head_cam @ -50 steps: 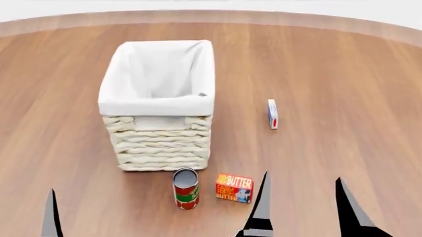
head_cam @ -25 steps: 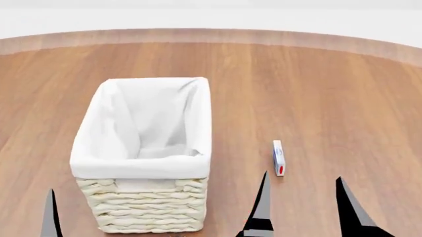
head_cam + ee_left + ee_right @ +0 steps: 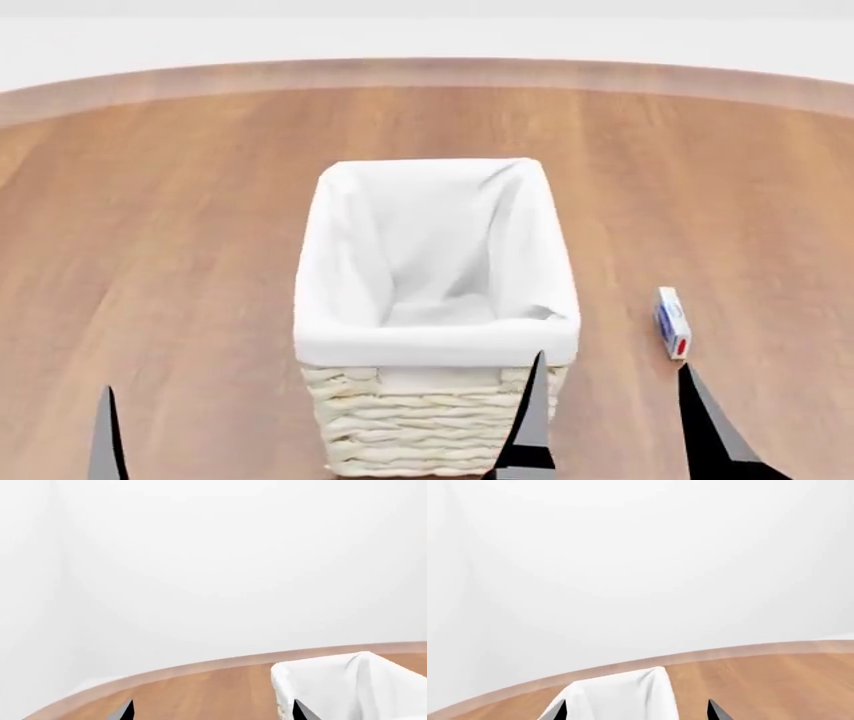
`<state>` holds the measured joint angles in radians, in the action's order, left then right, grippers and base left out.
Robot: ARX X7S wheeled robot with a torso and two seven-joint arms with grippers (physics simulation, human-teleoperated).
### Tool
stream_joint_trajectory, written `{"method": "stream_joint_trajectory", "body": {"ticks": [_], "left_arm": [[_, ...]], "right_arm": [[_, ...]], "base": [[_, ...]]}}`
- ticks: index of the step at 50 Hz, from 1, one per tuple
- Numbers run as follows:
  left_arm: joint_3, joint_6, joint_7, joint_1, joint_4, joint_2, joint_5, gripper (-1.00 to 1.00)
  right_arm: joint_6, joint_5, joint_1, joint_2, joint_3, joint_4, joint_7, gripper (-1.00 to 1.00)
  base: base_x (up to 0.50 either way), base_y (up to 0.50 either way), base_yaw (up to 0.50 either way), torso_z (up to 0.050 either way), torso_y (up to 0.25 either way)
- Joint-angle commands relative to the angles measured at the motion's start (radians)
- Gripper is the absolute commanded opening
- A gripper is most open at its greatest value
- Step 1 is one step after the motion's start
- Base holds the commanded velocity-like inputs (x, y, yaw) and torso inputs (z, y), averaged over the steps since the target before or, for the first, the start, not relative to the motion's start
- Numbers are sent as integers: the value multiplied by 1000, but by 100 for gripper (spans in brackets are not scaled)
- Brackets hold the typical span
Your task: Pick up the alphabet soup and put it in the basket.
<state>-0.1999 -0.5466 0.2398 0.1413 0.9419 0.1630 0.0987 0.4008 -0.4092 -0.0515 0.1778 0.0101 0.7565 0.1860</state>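
Wooden table (image 3: 160, 200), basket (image 3: 434, 330), small box (image 3: 671, 322) beside

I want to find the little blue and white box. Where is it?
In the head view, the small box stands on the wooden table, right of the basket, apart from it.

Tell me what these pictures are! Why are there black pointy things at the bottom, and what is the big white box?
These are computer-made pictures from a pretend robot with two arms. The middle picture comes from a camera on its head, looking down at a round wooden table. The other two come from cameras near each of its grabbers. The black points are fingertips of the left gripper and the right gripper. Both are open and hold nothing. The big white thing is a woven basket lined with white cloth. It looks empty. Beside it lies a small white and blue box. The robot should put a soup can into the basket, but no can shows in these pictures.
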Motion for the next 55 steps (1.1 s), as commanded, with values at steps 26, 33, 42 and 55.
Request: {"method": "stream_joint_trajectory", "body": {"ticks": [26, 33, 42, 55], "left_arm": [[-23, 5, 47, -36, -129, 17, -7, 100], [-22, 12, 51, -43, -158, 19, -16, 100], [-26, 12, 57, -51, -173, 23, -20, 100], [-19, 38, 66, -44, -190, 32, -39, 100]], "right_arm": [[4, -137, 318, 293, 190, -328, -83, 100], [-85, -139, 285, 300, 200, -420, -183, 100], [-139, -157, 134, 320, 267, -423, -240, 100], [-195, -217, -126, 302, 427, -341, -267, 100]], "base": [[0, 327, 0, 0, 0], [0, 0, 0, 0, 0], [0, 0, 0, 0, 0], [0, 0, 0, 0, 0]]}}
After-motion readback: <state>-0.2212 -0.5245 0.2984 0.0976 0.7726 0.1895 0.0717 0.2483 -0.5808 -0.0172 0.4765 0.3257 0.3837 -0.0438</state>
